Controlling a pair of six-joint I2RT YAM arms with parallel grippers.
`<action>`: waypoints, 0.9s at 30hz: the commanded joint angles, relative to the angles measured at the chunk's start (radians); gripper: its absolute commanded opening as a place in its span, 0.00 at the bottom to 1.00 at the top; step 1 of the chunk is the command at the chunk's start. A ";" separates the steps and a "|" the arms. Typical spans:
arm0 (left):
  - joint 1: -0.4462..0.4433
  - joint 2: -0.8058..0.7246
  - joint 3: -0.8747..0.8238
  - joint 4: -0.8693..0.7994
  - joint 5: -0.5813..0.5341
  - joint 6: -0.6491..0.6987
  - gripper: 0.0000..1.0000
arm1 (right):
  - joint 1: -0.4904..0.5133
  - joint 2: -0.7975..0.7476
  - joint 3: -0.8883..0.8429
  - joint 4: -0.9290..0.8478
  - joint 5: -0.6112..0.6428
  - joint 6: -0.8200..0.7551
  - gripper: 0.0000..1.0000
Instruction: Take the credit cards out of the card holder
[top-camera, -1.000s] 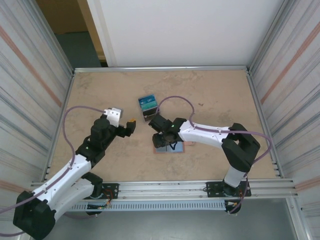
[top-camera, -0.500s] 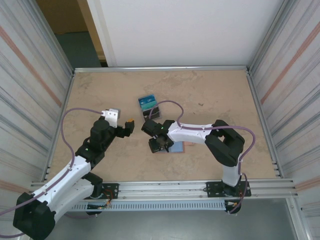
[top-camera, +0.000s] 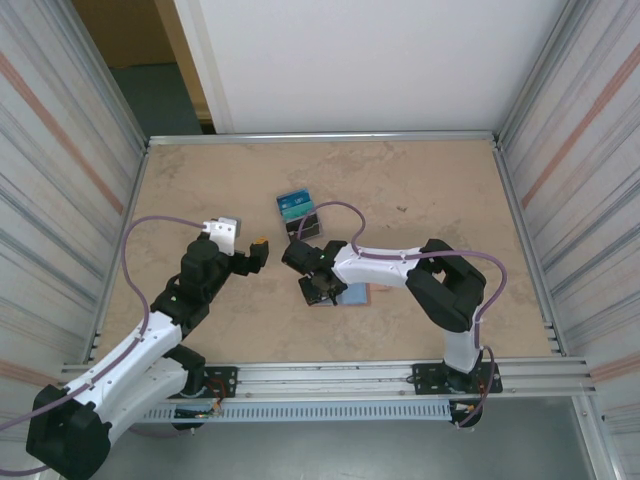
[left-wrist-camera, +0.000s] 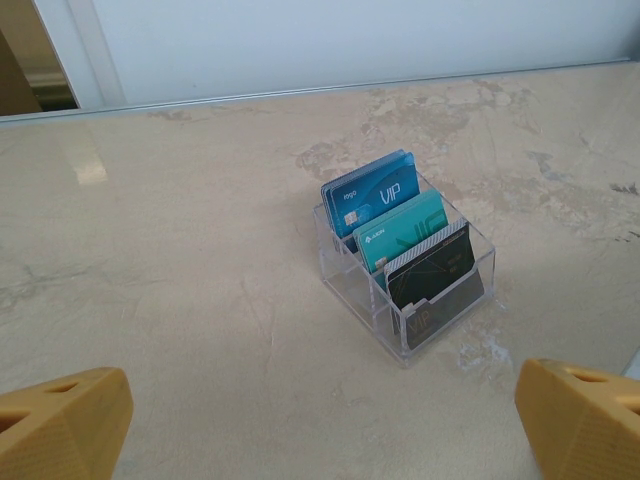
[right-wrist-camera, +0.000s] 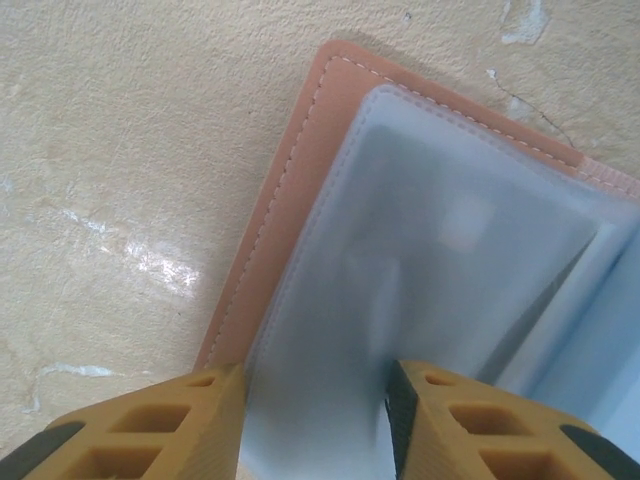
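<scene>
Right gripper (right-wrist-camera: 315, 385) — where, and how set? (Lee)

Tips down on the holder (right-wrist-camera: 268, 215), over its left end. Jaws part-way apart with a narrow gap, the clear sleeve (right-wrist-camera: 450, 250) showing between them. Left fingertip (right-wrist-camera: 215, 385) sits at the sleeve's edge, the right one on the sleeve itself. Whether anything is nipped, cannot tell. (Mo)

Holder itself? (Lee)

Salmon, lying open and flat on the table (right-wrist-camera: 120, 150), stitched border facing up. Sleeve is cloudy, so I can't tell whether a card sits inside. (Mo)

Left gripper (top-camera: 258, 250)? (Lee)

Well left of the holder, apart from it. Jaws spread wide, nothing between them. Held above the table. (Mo)

Cards (left-wrist-camera: 400, 225)? (Lee)

Standing upright in a clear stand (left-wrist-camera: 440, 320). The stand sits just beyond the holder — on the side away from the arm bases, near but not touching. Blue card farthest from the holder, teal next, a dark one nearest. (Mo)
</scene>
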 joint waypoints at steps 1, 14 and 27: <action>0.008 -0.006 -0.007 0.003 -0.006 -0.011 0.99 | -0.021 -0.009 -0.031 -0.009 -0.018 -0.002 0.38; 0.008 -0.043 0.008 -0.024 0.019 -0.004 0.99 | -0.111 -0.130 -0.138 0.089 -0.165 -0.040 0.22; -0.074 -0.106 -0.007 0.014 -0.078 0.030 0.99 | -0.027 -0.160 -0.118 0.122 -0.240 -0.152 0.12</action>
